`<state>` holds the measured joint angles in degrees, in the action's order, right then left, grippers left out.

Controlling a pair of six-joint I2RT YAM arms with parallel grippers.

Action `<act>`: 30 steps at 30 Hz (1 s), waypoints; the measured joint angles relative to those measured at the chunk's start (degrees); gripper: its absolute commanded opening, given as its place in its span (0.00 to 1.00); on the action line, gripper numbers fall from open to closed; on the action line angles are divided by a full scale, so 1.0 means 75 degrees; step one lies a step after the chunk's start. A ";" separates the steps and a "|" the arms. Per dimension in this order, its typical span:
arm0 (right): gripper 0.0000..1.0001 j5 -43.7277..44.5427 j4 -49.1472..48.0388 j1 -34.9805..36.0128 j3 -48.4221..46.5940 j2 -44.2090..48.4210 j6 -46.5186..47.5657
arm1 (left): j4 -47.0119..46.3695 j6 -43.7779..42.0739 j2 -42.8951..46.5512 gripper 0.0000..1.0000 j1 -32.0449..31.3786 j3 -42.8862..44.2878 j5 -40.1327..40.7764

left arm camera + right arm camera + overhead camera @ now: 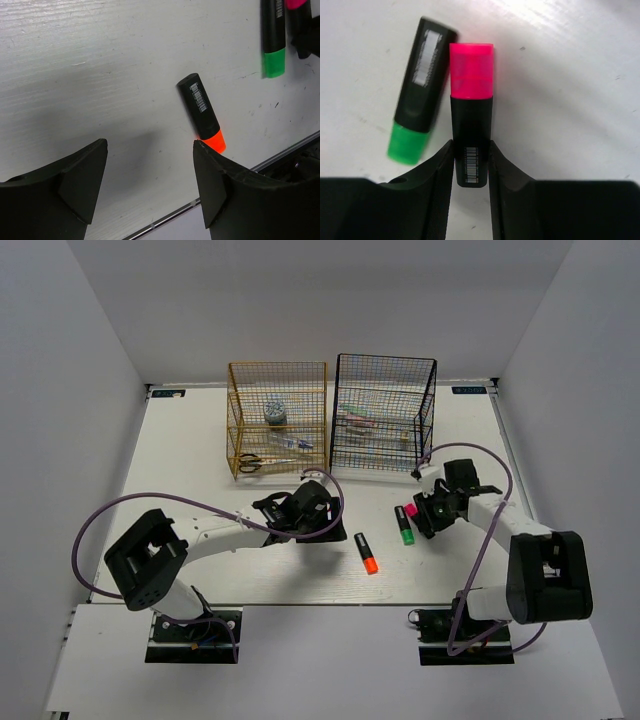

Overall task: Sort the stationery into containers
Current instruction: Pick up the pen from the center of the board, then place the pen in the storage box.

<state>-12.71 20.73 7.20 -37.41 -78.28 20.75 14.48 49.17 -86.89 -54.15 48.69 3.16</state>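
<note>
My right gripper (424,512) (470,145) is shut on the black body of the pink-capped highlighter (471,120) (410,510), low at the table. The green-capped highlighter (415,120) (406,531) lies right beside it. My left gripper (312,512) (150,145) is open and empty above the table; the orange-capped highlighter (202,112) (366,553) lies just beyond its right finger. The gold rack (240,425) holds the bluish tape roll (276,412), the scissors (260,462) and a clear tube (293,443). The black rack (432,400) holds pastel highlighters (360,422).
Both racks stand side by side at the back of the white table (180,500). The table's front edge (165,220) runs well clear of my left fingers. The green highlighter (274,40) also shows in the left wrist view.
</note>
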 measured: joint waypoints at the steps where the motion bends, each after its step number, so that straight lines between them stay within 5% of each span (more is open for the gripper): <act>1: 0.00 -0.0082 0.0181 0.0000 0.0015 0.0099 0.0044 | 0.0000 0.0000 0.0000 0.80 0.0000 0.0000 0.0000; 17: 0.00 -0.0886 0.1309 0.0047 -0.1492 0.1005 0.0944 | 0.0012 -0.0029 0.0000 0.80 0.0000 0.0003 -0.0058; 30: 0.00 -0.1958 0.2256 0.0105 -0.5356 -0.0874 0.4345 | 0.0204 -0.0038 -0.0149 0.80 -0.0015 0.0382 -0.0087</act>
<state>-27.40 37.65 7.99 -77.58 -84.84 53.34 16.01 48.88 -88.01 -54.26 51.55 2.50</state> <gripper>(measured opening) 0.332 0.794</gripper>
